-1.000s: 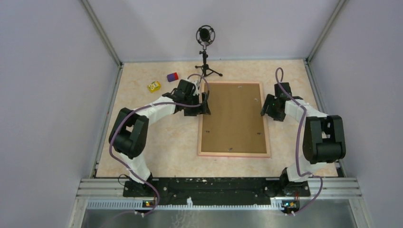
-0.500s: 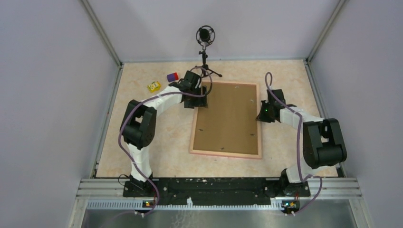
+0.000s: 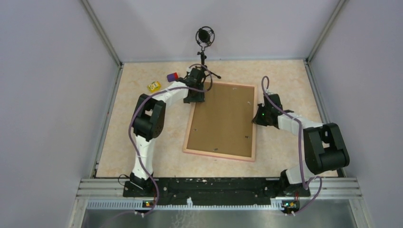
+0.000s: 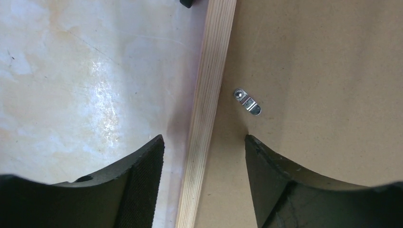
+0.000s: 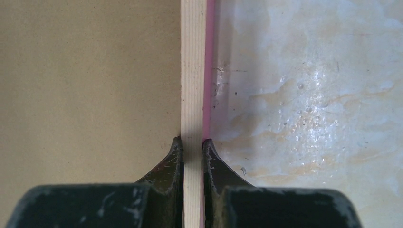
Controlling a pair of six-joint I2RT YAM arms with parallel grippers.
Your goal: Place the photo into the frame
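Observation:
The frame [image 3: 218,156] lies face down and skewed on the table, its narrow pink-edged border around a brown backing board [image 3: 223,118]. The photo is out of view. My right gripper [image 3: 258,116] is shut on the frame's right border; the wrist view shows both fingers pinching the pale wood strip [image 5: 192,71] at my right gripper [image 5: 192,142]. My left gripper [image 3: 196,97] is at the frame's far left corner. There it stands open, my left gripper [image 4: 203,140] straddling the left border [image 4: 214,71] without touching it. A small metal clip [image 4: 247,101] sits on the board.
A microphone on a tripod [image 3: 205,35] stands just behind the frame's far left corner. A yellow toy [image 3: 153,86] and a purple-and-red block [image 3: 172,76] lie at the far left. Grey walls close in the table on three sides.
My right gripper has closed on the right border. The frame has shifted left and turned, its near end swinging left. My left gripper has moved toward the far corner with jaws narrower.

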